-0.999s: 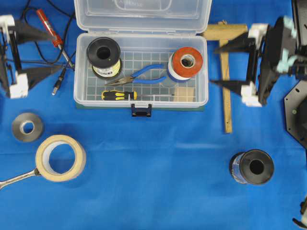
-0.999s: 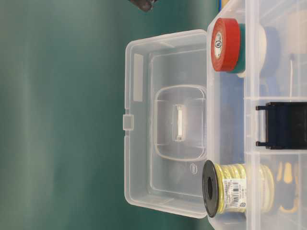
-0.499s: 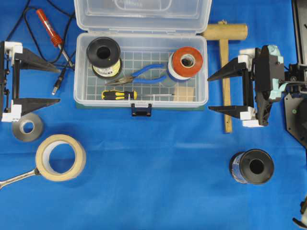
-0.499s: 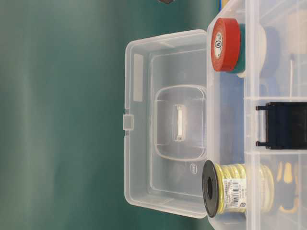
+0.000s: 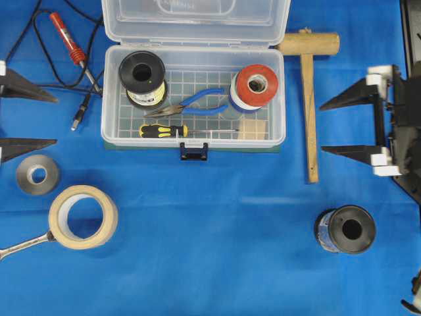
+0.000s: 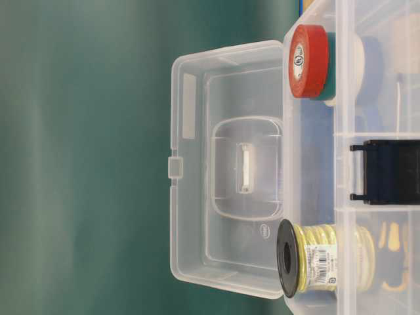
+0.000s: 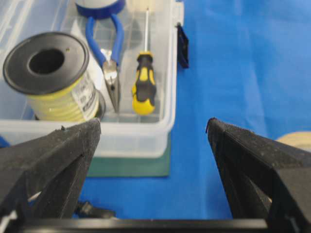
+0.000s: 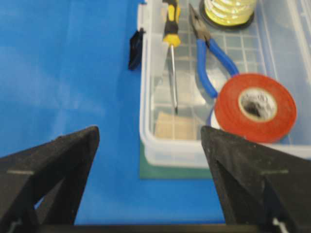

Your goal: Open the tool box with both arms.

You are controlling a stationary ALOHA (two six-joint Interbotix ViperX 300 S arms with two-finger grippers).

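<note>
blue cloth (image 5: 217,217) lay under the tool box (image 5: 193,99), lid upright; left gripper (image 5: 16,112) and right gripper (image 5: 352,118), both spread empty beside it, might knock it shut.

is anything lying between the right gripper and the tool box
Yes: a wooden mallet lies on the blue cloth between the open right gripper and the tool box, handle running alongside the box's right wall. The box lid is already open.
</note>
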